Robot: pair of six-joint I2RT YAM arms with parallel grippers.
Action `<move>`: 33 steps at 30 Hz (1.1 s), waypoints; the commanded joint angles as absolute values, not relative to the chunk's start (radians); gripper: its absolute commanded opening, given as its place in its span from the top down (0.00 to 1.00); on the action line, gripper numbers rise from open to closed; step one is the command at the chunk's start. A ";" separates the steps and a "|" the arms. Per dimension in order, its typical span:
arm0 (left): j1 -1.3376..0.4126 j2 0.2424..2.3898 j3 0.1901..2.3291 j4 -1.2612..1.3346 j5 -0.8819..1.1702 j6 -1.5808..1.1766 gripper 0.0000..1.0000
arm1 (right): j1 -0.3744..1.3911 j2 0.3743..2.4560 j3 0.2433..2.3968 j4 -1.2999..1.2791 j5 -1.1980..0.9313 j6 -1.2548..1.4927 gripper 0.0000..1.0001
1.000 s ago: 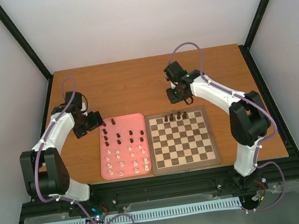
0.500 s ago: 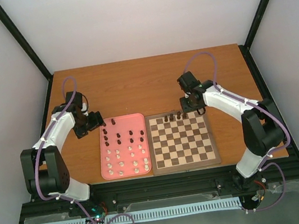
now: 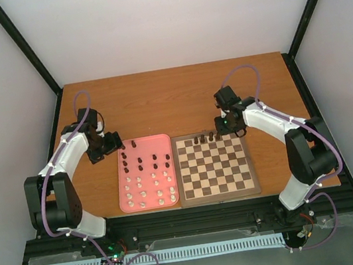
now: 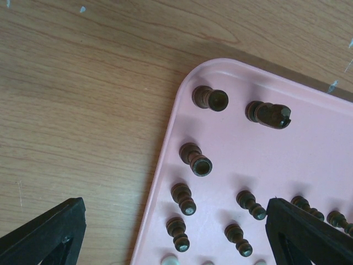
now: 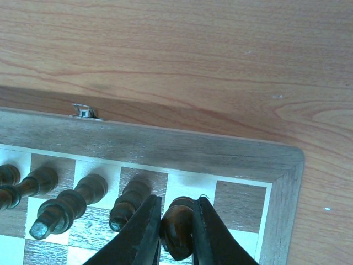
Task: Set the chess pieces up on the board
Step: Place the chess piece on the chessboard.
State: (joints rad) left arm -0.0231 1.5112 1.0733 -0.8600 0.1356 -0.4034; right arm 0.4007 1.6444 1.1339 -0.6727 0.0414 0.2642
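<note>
Right end effector [image 5: 176, 234] clamps a dark chess piece [image 5: 177, 221] over the board's [image 5: 165, 146] far row.

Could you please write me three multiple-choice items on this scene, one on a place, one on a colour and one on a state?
1. Where does the pink rectangular tray lie relative to the square wooden chessboard?
A) on the robot's left of it
B) on the robot's right of it
C) on top of it

2. What colour is the chess piece held in the right gripper?
A) cream-white
B) dark brown
C) pink

3. How is the left gripper?
A) shut on a piece
B) shut on nothing
C) open, holding nothing

Answers:
1 A, the top view shows the tray beside the board's left edge.
2 B, the right wrist view shows a dark brown peg clamped over the board's far row.
3 C, its jaws stand wide apart above the tray's corner.
</note>
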 commanded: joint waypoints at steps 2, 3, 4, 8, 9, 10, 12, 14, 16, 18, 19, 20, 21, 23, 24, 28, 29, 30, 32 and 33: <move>-0.018 1.514 1.097 -0.849 0.146 -0.391 0.01 | 0.396 1.637 1.097 -0.641 0.027 0.284 0.97; -0.017 1.512 1.097 -0.849 0.146 -0.391 0.00 | 0.396 1.637 1.092 -0.638 0.024 0.285 0.97; -0.018 1.512 1.096 -0.849 0.146 -0.392 0.00 | 0.396 1.639 1.091 -0.636 0.023 0.287 0.97; -0.018 1.512 1.095 -0.848 0.146 -0.393 0.00 | 0.396 1.649 1.088 -0.629 0.022 0.291 0.97; -0.018 1.511 1.095 -0.849 0.146 -0.391 0.00 | 0.396 1.653 1.087 -0.626 0.021 0.290 0.97; -0.018 1.511 1.095 -0.849 0.146 -0.392 0.00 | 0.396 1.657 1.086 -0.623 0.019 0.290 0.97; -0.018 1.512 1.095 -0.850 0.145 -0.391 0.00 | 0.396 1.661 1.087 -0.617 0.021 0.290 0.97; -0.018 1.512 1.094 -0.850 0.143 -0.391 0.00 | 0.396 1.665 1.091 -0.617 0.028 0.290 0.96; -0.018 1.511 1.094 -0.849 0.143 -0.390 0.00 | 0.396 1.668 1.092 -0.616 0.037 0.286 0.96; -0.018 1.514 1.096 -0.849 0.144 -0.390 0.00 | 0.396 1.672 1.091 -0.617 0.044 0.280 0.96; -0.017 1.516 1.097 -0.849 0.144 -0.390 0.00 | 0.395 1.677 1.092 -0.618 0.046 0.279 0.96; -0.018 1.517 1.098 -0.848 0.143 -0.390 0.00 | 0.396 1.679 1.091 -0.617 0.047 0.279 0.95; -0.018 1.518 1.098 -0.849 0.143 -0.391 0.00 | 0.396 1.678 1.090 -0.617 0.050 0.280 0.95; -0.018 1.519 1.100 -0.848 0.144 -0.391 0.00 | 0.396 1.680 1.088 -0.614 0.057 0.284 0.94; -0.018 1.522 1.100 -0.848 0.144 -0.391 0.00 | 0.395 1.679 1.088 -0.614 0.060 0.283 0.92; -0.018 1.524 1.101 -0.848 0.145 -0.390 0.00 | 0.396 1.681 1.086 -0.615 0.065 0.283 0.90; -0.018 1.525 1.101 -0.849 0.144 -0.390 0.00 | 0.396 1.679 1.085 -0.614 0.066 0.284 0.89; -0.018 1.525 1.101 -0.849 0.145 -0.390 0.00 | 0.396 1.678 1.083 -0.611 0.067 0.284 0.87; -0.017 1.525 1.101 -0.850 0.146 -0.390 0.00 | 0.396 1.679 1.084 -0.607 0.069 0.287 0.85; -0.018 1.525 1.101 -0.850 0.144 -0.389 0.00 | 0.396 1.680 1.084 -0.605 0.068 0.287 0.85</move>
State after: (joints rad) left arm -0.0231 1.5166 1.0733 -0.8597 0.1390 -0.4034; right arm 0.4007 1.6722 1.0912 -0.6312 0.0471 0.2779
